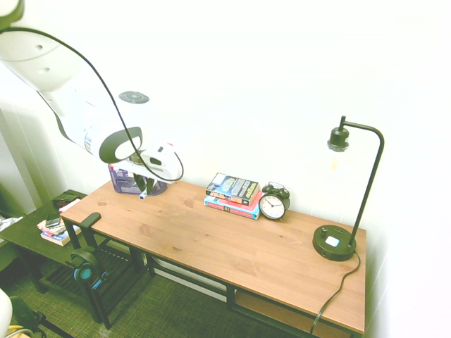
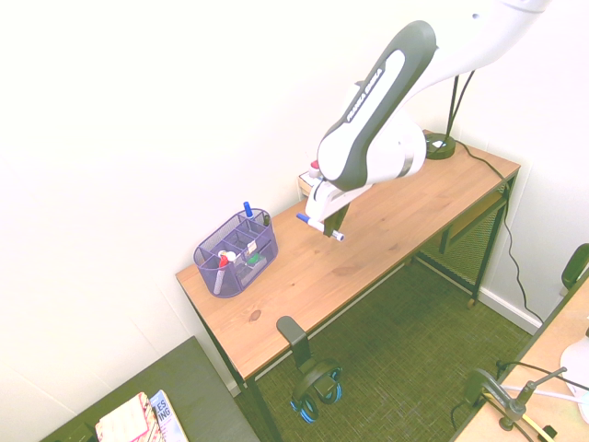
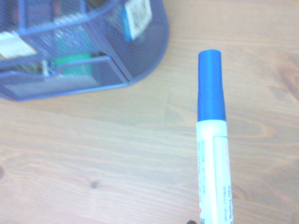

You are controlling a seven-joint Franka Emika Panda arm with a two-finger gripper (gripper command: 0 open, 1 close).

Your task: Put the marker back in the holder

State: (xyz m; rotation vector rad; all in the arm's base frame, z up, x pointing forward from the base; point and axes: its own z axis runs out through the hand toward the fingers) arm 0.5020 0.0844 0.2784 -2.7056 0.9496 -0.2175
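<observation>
first exterior view: i hold the gripper (image 1: 146, 189) at the desk's (image 1: 232, 246) far left end, jaws clenched on the marker (image 1: 143, 195), the holder (image 1: 127, 182) just behind it at 10 o'clock.

second exterior view: marker (image 2: 318, 226) tilted above the wood, blue cap toward the holder (image 2: 236, 251) at 9 o'clock, apart from it.

wrist view: the marker's (image 3: 212, 144) print is too blurred to read, as is the holder's (image 3: 84, 51) white sticker. risk: a tilted approach could catch the mesh rim and shove the holder.

White rounded arm (image 2: 382, 124) — grey joint panels, black cable, white lettering
</observation>
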